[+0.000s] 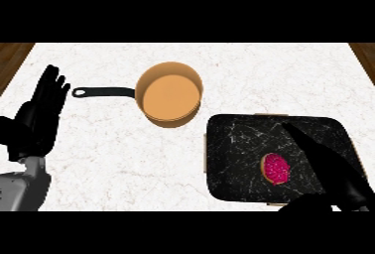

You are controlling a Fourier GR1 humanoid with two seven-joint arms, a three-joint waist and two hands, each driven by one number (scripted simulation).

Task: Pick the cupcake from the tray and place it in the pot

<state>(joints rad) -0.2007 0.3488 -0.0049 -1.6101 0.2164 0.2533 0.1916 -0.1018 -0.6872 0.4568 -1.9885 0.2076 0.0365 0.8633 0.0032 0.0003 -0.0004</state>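
Observation:
A cupcake with pink frosting lies on the black marbled tray at the lower right. My right hand stretches over the tray's right part with straight fingers, just right of the cupcake and apart from it. An orange pot with a black handle stands on the counter's middle, up and left of the tray. My left hand rests open at the left edge, fingers up, left of the pot's handle.
The white marbled counter spans the view, with wooden floor at both upper corners. Bare counter lies between the pot and the tray and in front of the left hand.

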